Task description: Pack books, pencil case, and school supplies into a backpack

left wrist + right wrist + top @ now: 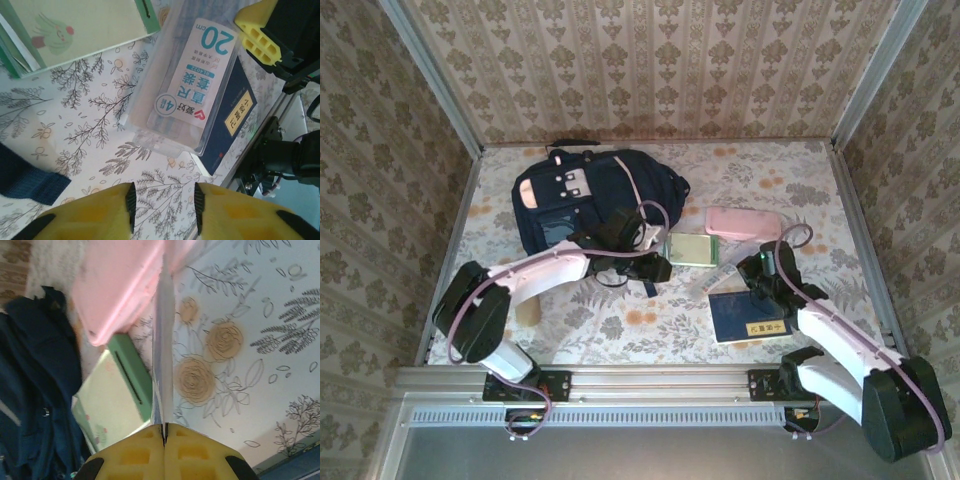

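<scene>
The navy backpack (590, 195) lies at the back left of the table, and its dark fabric (30, 380) borders the right wrist view. The pink pencil case (743, 222) (120, 285) sits right of it, beside the green-and-white pad (688, 249) (75, 30) (117, 395). The white-and-blue "20" pack (192, 85) (715, 276) partly overlaps a navy book with a yellow label (750, 318) (230, 120). My right gripper (750, 270) (164, 432) is shut on the pack's edge (163, 340), seen edge-on. My left gripper (658, 272) (164, 207) hovers open over bare cloth, just short of the pack.
A dark blue strap end (25, 175) lies on the flowered tablecloth left of my left gripper. Wallpapered walls with metal corner posts (865, 90) enclose the table. A metal rail (650, 380) runs along the near edge by the arm bases.
</scene>
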